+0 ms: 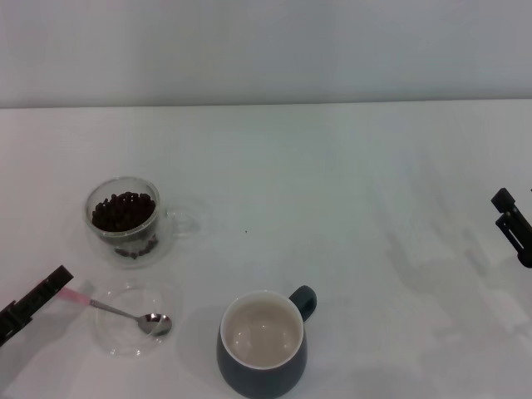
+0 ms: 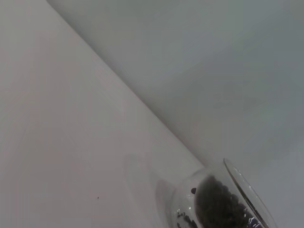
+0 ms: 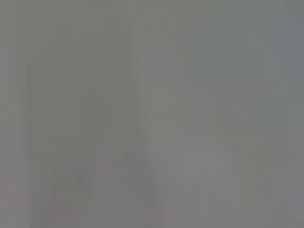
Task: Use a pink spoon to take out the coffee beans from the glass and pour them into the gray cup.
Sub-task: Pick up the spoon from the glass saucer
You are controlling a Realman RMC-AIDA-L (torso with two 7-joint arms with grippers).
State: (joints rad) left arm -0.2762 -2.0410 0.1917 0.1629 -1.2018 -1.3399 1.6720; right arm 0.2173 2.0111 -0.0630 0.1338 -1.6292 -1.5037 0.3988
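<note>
The pink spoon (image 1: 125,314) lies on the glass saucer (image 1: 133,337), left of the gray cup (image 1: 263,347). The left gripper (image 1: 37,301) sits at its handle tip, grip unclear. The glass (image 1: 125,218) of coffee beans (image 1: 123,210) stands behind the saucer. The right gripper (image 1: 514,224) idles far right, grip unclear.

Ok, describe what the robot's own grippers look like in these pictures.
Only slivers show in the head view. The left gripper is a black, straight bar-like piece with a ridged, toothed edge and a squared tip. The right gripper is black too, blocky and angular, with a knobbed end. No cables, markings or sleeves are visible.
</note>
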